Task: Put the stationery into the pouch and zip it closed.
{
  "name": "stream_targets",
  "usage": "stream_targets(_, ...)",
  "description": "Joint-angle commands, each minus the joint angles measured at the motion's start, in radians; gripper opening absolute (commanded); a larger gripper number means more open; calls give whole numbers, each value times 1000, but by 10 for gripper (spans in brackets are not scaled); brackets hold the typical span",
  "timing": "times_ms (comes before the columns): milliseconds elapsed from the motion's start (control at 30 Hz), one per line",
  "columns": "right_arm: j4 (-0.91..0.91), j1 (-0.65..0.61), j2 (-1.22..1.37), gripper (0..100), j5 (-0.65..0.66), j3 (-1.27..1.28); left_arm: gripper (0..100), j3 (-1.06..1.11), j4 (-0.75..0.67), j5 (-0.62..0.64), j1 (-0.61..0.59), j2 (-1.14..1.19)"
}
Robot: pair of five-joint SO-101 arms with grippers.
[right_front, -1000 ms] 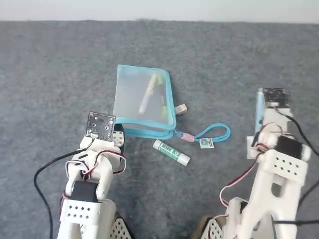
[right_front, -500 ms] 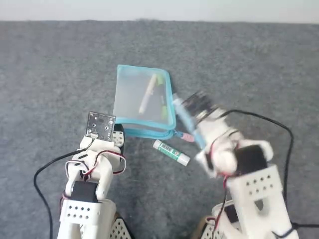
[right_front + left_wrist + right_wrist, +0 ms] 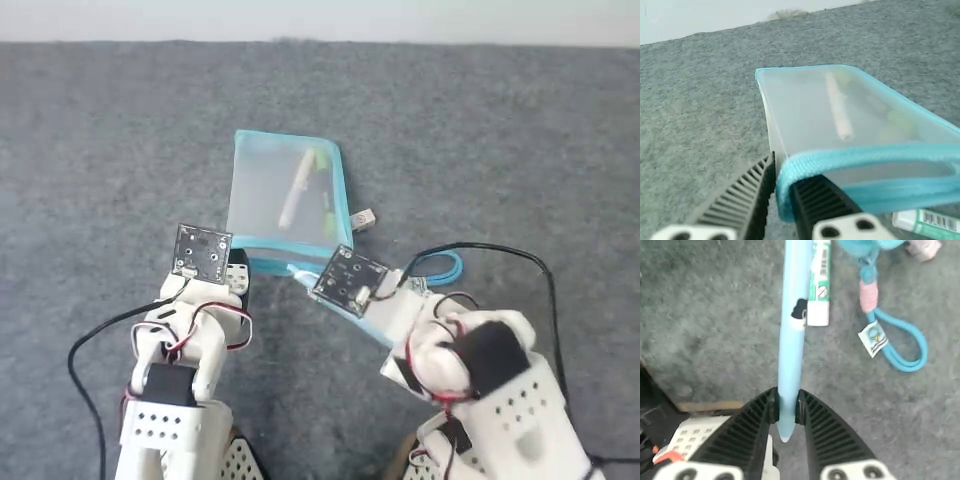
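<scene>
A translucent pouch [image 3: 285, 205] with teal trim lies mid-table, with a pale pen [image 3: 837, 107] and yellow-green items inside. My left gripper [image 3: 782, 194] is shut on the pouch's teal near corner [image 3: 247, 266]. My right gripper [image 3: 786, 407] is shut on a light blue pen [image 3: 795, 330], whose tip [image 3: 301, 273] points at the pouch's near edge. A green-and-white glue stick [image 3: 820, 282] lies on the carpet right beside the blue pen, and it also shows next to the pouch [image 3: 927, 222].
The pouch's blue loop strap [image 3: 900, 347] with a pink bead [image 3: 867, 294] and a small tag [image 3: 873, 337] trails right of the pouch. A small white piece [image 3: 362, 218] lies by the pouch's right side. Grey carpet [image 3: 120, 130] covers the table.
My right arm has swung in from the right side to the pouch's near edge, carrying the light blue pen, and now covers the glue stick from above. The left arm and pouch stayed still.
</scene>
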Motion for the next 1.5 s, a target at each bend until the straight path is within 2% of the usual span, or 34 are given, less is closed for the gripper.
stream_targets(0,28,19,131,6,-11,-66,12,-30,-5,6,8,5)
stream_targets(267,31,16,495,6,-135,-319,12,-30,-5,6,6,5)
stream_targets(467,33,16,704,6,-155,-468,12,-30,-5,6,5,5)
stream_targets(967,39,51,921,6,-264,-689,12,-28,-6,6,12,5)
stream_targets(1167,39,137,986,6,-305,-789,12,-19,-5,5,77,5)
stream_targets(1467,39,137,1110,6,-302,-872,12,12,0,-86,222,5)
